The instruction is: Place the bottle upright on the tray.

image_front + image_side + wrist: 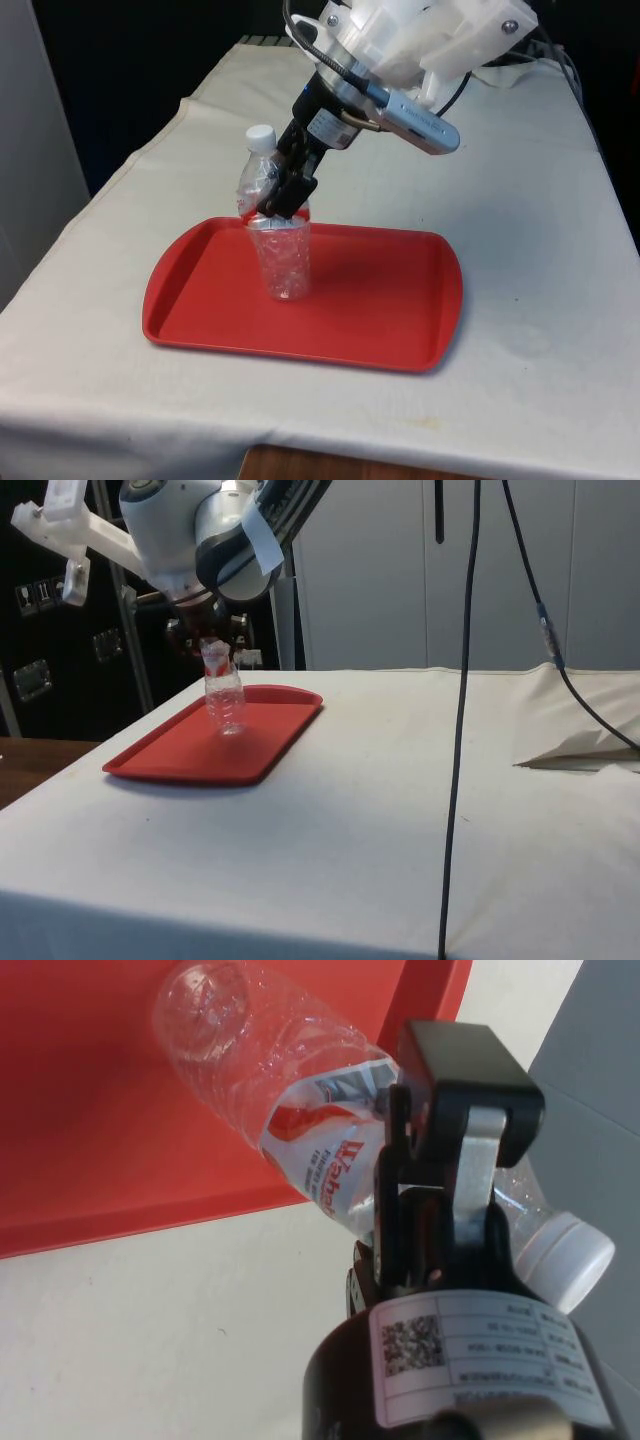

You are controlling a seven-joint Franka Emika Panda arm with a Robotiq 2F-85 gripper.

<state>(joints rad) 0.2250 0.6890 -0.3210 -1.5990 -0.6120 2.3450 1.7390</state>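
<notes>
Front view: fingers [283, 193] pinching tilted bottle [277, 240] on red tray [380, 310], white cloth [540, 300] around

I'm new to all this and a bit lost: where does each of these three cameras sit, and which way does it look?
Front view: looks across the table at the red tray; the arm reaches down, gripper clamping the clear water bottle.
Side view: sits at the table's side, facing cabinets; arm over tray.
Wrist view: rides on the arm, looking along the jaws at the bottle.
All three share bottle and tray.

White arm [430, 40], black cable [300, 40], labelled black jaws.
</notes>
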